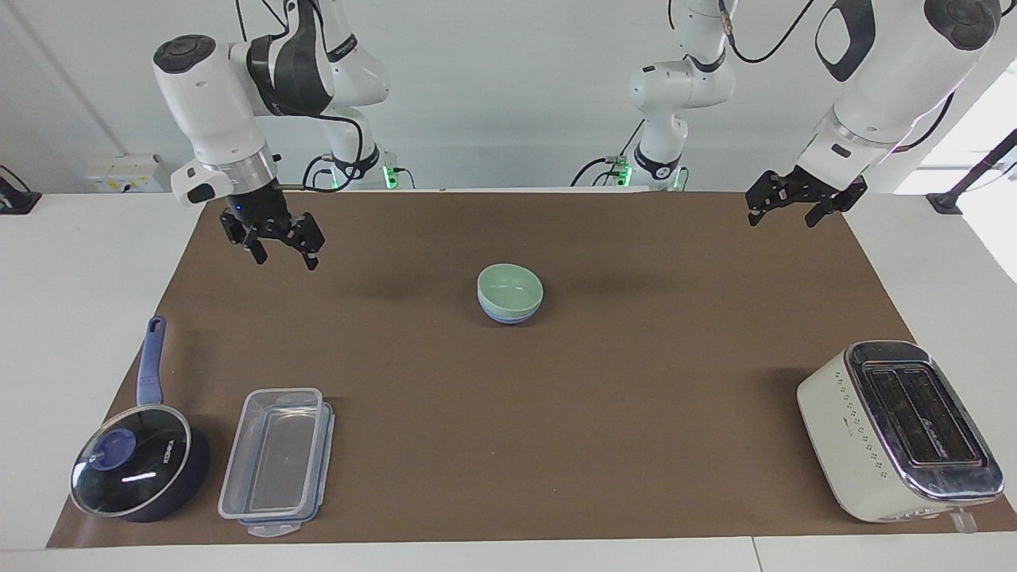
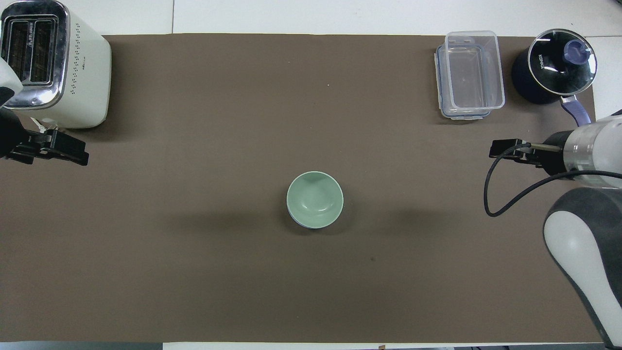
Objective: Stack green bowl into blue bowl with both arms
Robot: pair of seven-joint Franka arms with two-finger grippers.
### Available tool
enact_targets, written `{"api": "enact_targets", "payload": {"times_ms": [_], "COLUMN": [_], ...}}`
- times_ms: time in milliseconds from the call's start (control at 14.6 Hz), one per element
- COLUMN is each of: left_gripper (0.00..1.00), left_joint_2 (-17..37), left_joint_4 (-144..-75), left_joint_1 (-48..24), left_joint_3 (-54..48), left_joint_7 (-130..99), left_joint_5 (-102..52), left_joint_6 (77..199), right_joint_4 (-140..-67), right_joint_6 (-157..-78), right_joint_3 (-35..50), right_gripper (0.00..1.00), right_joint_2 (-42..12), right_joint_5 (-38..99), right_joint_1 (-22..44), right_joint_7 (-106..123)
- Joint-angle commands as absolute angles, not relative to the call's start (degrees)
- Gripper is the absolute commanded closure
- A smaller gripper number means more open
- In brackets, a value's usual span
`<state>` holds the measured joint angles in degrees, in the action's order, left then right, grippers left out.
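- The green bowl [image 1: 510, 287] sat nested in the blue bowl [image 1: 508, 317] at mid-worktop.
- The right hand [image 1: 272, 241] hung raised over the mat [image 1: 604, 413], fingers spread, empty.
- The left hand [image 1: 801, 201] waited raised, fingers spread, empty.

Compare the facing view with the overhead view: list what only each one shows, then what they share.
Only the facing view shows the blue bowl as a rim under the green bowl, plus both arm bases and the wall.

Only the overhead view looks straight into the green bowl, hiding nearly all of the blue one.

Both show the stacked bowls on the brown mat, the toaster, the clear container, the saucepan, and the right gripper and left gripper raised, holding nothing.
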<state>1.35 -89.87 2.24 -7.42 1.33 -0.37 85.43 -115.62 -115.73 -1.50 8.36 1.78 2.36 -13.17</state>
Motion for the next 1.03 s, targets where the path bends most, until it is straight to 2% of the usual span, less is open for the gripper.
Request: {"api": "enact_targets", "payload": {"times_ms": [0, 411, 753, 959], "left_gripper": [0.0, 0.0, 0.0, 0.0], "left_joint_2": [-0.1, -0.1, -0.1, -0.1], "left_joint_4": [-91.5, -91.5, -91.5, -91.5], "left_joint_1": [2.3, 2.3, 2.3, 2.3], "left_joint_3": [-7.5, -7.5, -7.5, -7.5], "left_joint_7": [0.7, 0.7, 0.7, 0.7], "left_joint_5": [0.9, 0.9, 0.9, 0.9], "left_joint_6": [86.1, 86.1, 86.1, 86.1], "right_joint_4": [-108.6, -96.6, -97.6, -99.7], "right_joint_6": [-111.5, -99.1, -95.2, -94.0], "right_joint_3": [-0.7, -0.9, -0.9, -0.8], "right_gripper": [0.0, 0.0, 0.0, 0.0], "right_joint_2": [4.6, 0.5, 1.7, 3.0], "right_joint_5": [-0.3, -1.4, -1.2, -1.1], "right_joint_1": [1.2, 0.1, -2.7, -2.2], "right_joint_7": [-12.6, -11.0, -5.0, -5.3]}}
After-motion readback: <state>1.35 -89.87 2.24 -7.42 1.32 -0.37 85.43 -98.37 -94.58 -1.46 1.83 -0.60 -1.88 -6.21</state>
